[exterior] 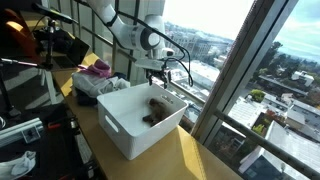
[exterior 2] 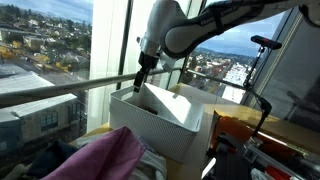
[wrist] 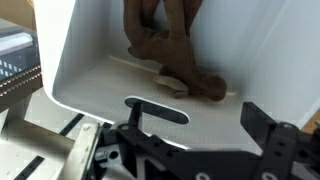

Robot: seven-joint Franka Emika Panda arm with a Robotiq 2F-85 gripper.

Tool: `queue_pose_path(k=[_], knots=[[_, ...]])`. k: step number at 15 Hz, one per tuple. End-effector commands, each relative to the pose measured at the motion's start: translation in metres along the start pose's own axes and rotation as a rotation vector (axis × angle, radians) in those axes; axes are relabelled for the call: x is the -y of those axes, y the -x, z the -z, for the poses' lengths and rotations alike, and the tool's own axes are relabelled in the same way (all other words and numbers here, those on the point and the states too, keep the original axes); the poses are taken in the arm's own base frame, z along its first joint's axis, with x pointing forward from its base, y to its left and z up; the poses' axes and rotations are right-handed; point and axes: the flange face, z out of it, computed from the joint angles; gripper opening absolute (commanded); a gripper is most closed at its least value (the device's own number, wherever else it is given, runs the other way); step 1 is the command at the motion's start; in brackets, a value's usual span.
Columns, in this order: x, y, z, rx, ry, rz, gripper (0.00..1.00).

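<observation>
White bin (exterior: pixel 125 128) holds brown plush (exterior: pixel 155 112) under spread pincer (exterior: pixel 160 78).

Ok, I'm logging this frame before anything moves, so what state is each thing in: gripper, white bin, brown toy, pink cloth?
Black Robotiq gripper: open, empty, hovering over the bin's edge.
White plastic bin: upright, open-topped, holding one item.
Brown plush toy: lying inside the bin, not gripped.
Pink cloth: crumpled in a heap outside the bin.
</observation>
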Motion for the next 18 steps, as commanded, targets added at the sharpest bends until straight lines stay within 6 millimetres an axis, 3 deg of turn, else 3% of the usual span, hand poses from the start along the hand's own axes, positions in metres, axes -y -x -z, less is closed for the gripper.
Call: queue_pose_path(k=[1, 4, 8, 15, 18], knots=[[-0.001, 0.004, -0.037, 0.037, -0.014, -0.010, 1.00], [0.002, 0.015, -0.064, 0.050, -0.024, -0.018, 1.00], [0.003, 0.016, -0.079, -0.004, -0.001, 0.001, 1.00], [0.035, 0.041, -0.145, 0.003, 0.003, 0.030, 1.00], [0.035, 0.048, -0.157, 0.005, 0.023, 0.041, 1.00]])
